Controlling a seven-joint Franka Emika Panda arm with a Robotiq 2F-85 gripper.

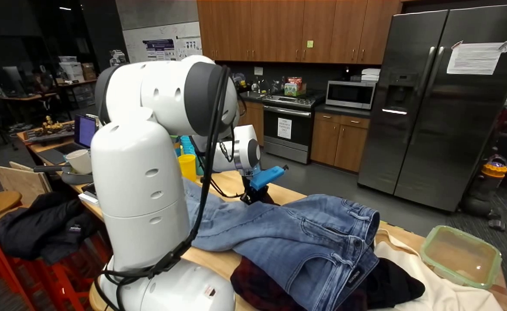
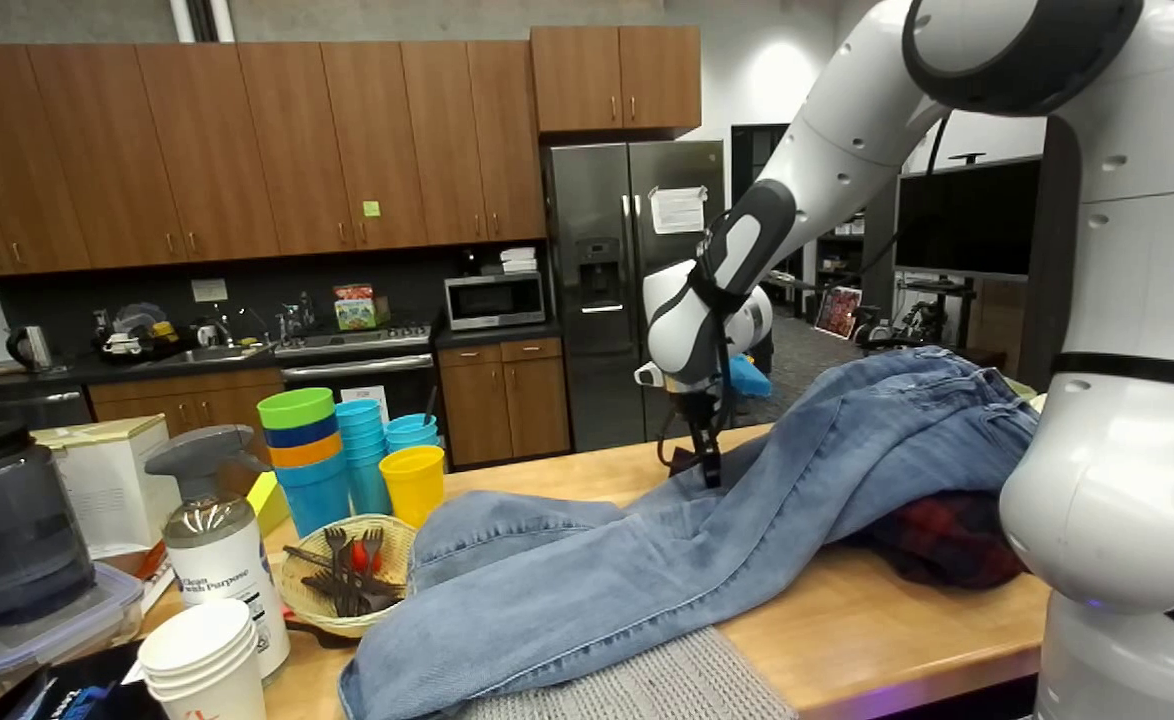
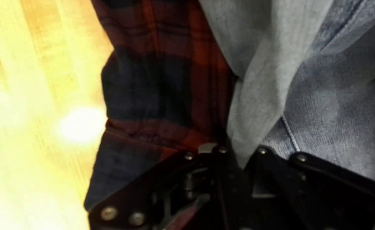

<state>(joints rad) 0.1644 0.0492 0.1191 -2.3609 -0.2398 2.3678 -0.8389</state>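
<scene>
Blue denim jeans (image 1: 279, 229) are spread over the wooden table and show in both exterior views (image 2: 587, 590). My gripper (image 1: 255, 195) is low at the far edge of the jeans, pointing down. In an exterior view, the gripper (image 2: 711, 472) stands against a denim fold. In the wrist view, the jaws (image 3: 243, 161) are closed around the tip of a light grey fold (image 3: 264, 95), which looks like the jeans' pale inner side. The fingertips are hidden in the dark. A red and dark plaid shirt (image 3: 162, 86) lies beside the jaws, partly under the jeans.
On the table (image 2: 897, 610) stand a cutlery basket (image 2: 397, 535), a yellow cup (image 2: 414, 485), stacked cups (image 2: 312, 490), a spray bottle (image 2: 222, 560) and paper cups (image 2: 209, 670). A grey knit cloth (image 2: 647, 685), cream cloth (image 1: 448, 293) and green-rimmed container (image 1: 461, 259) lie around the jeans.
</scene>
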